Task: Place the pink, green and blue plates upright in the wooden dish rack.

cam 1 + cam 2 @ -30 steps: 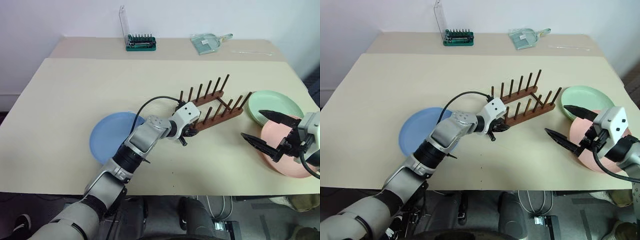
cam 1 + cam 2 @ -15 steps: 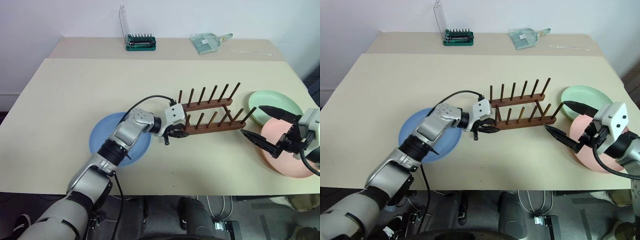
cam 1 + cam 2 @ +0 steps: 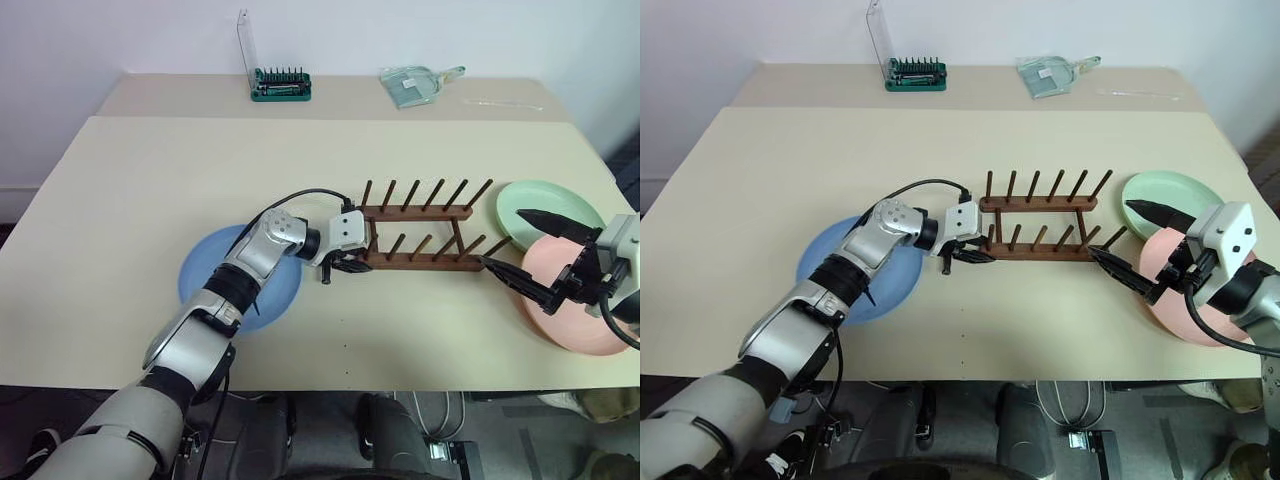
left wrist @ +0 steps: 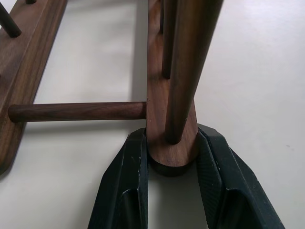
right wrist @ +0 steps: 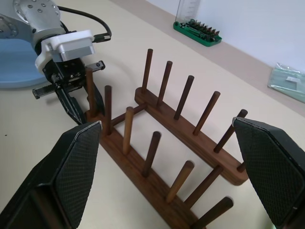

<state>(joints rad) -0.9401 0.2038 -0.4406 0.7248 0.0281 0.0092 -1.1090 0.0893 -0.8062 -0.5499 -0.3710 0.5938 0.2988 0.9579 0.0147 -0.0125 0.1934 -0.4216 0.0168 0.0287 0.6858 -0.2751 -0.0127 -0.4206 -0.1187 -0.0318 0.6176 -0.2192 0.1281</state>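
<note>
Left claw (image 3: 343, 268) is clenched on the left end of the near rail of the wooden dish rack (image 3: 420, 238). Left wrist view shows both fingers (image 4: 125, 186) pinching the rounded rail tip, with a peg rising right above the grip. Likely reason for holding it there: gripping one rail end lets the arm swing or steady the whole rack, so its slots face the plates.

The rack sits flat near the middle of the counter (image 3: 150, 200), rails running 9 to 3 o'clock, pegs upright, no plate in it yet.

Right claw (image 3: 535, 255) is released, fingers spread wide with nothing between them. It hovers off the rack's 3 o'clock end, near it but apart, above the pink plate (image 3: 580, 305). Probably waiting to pick a plate once the rack is set.

- The pink plate lies flat at the rack's 4 o'clock, near the counter's right edge.
- The green plate (image 3: 545, 205) lies flat at the rack's 2 o'clock; the pink one overlaps its near rim.
- The blue plate (image 3: 205, 280) lies flat at the rack's 8 o'clock, partly under the left forearm.

Far edge of the counter: green screwdriver-bit holder (image 3: 281, 84) at 11 o'clock of the rack, clear dustpan (image 3: 412, 84) at 12. Neither matters to the job.

All three plates still to go.
</note>
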